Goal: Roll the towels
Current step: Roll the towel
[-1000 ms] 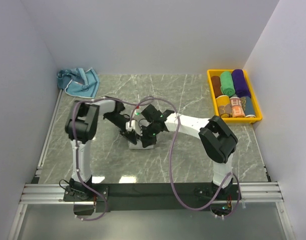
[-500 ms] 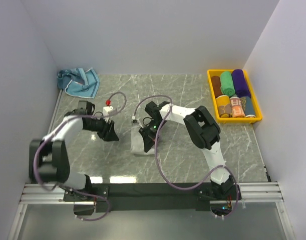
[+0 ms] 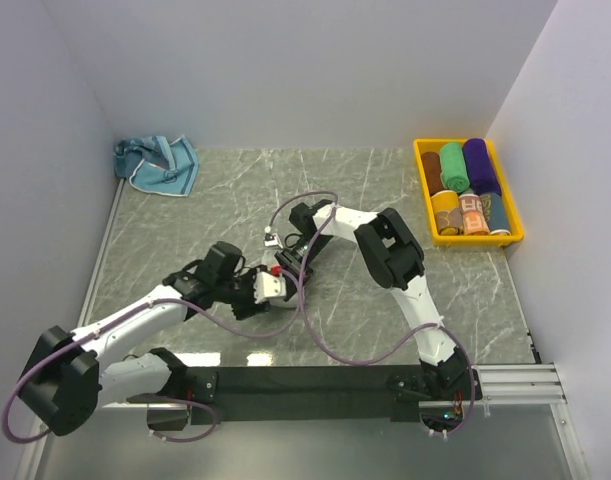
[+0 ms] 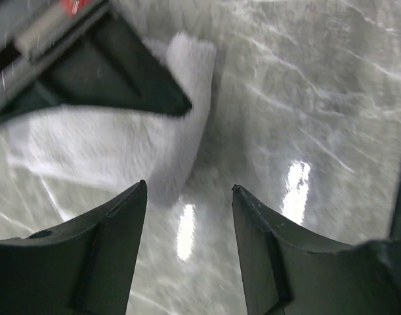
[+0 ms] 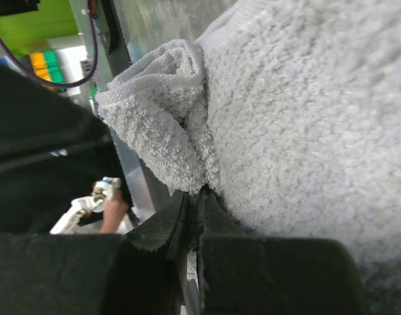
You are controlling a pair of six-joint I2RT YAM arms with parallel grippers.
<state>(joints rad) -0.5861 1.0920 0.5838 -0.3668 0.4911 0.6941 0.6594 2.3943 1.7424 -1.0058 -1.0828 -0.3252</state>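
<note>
My left arm (image 3: 135, 318) lay low, its elbow swung out to 9 o'clock of the base and its forearm running toward 2 o'clock, my left gripper (image 4: 187, 190) with its jaws apart. My right arm (image 3: 415, 300) leaned toward 11 o'clock up to its elbow, then reached toward 9 o'clock. My right gripper (image 5: 197, 197) was pinched closed, just beside the left one.
</note>
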